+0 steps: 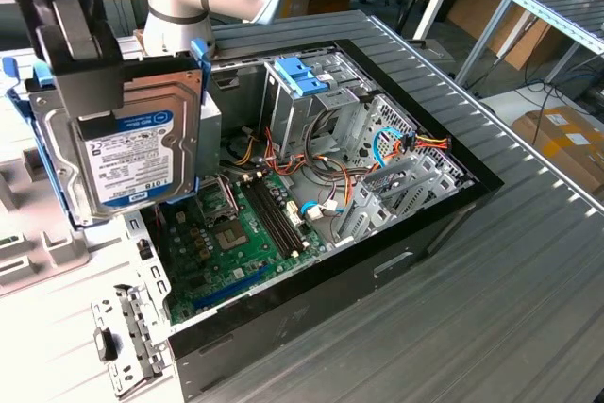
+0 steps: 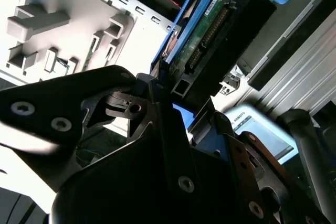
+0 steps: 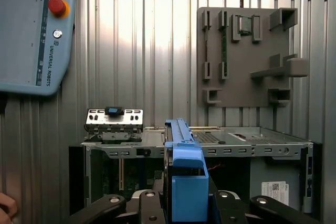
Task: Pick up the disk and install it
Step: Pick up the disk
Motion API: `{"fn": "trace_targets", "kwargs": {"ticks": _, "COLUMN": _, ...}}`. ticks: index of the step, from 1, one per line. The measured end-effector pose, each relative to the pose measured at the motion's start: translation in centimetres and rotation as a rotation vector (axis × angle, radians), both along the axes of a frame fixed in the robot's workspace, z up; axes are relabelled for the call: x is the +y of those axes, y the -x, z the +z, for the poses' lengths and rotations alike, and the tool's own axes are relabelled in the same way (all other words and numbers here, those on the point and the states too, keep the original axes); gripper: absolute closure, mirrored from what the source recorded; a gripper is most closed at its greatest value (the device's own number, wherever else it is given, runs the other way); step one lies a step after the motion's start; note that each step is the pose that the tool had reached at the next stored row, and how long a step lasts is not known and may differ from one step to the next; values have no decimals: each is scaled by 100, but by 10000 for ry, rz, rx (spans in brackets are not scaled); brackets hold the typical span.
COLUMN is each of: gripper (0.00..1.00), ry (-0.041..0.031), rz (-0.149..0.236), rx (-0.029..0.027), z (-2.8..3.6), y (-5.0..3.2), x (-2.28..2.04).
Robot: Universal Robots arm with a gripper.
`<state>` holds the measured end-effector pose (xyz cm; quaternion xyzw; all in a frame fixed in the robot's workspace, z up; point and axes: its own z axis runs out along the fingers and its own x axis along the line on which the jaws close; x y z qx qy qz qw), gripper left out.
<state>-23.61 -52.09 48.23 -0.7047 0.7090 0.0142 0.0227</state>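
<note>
At the exterior view's left, a grey fixture board (image 1: 28,243) lies on the ribbed metal tabletop (image 1: 491,318). Just beside it, the end effector (image 1: 90,63) pinches the disk (image 1: 132,153) by its flat faces. It holds the disk upright in the air, label outward, over the left side of the open computer case (image 1: 477,186). Inside the case lies the motherboard (image 1: 236,233). A tangle of cables (image 1: 326,139) is draped between it and the metal drive cage (image 1: 302,92) with its blue latch. Farther right, a cardboard box (image 1: 566,139) stands beyond the tabletop. In the second wrist view the fingers (image 2: 168,124) clamp the disk's connector end.
</note>
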Motion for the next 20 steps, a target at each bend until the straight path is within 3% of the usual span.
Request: {"fn": "trace_targets", "kwargs": {"ticks": 20, "gripper": 63, "ry": 0, "rz": 0, "rx": 0, "z": -10, "y": -295, "x": 0}}
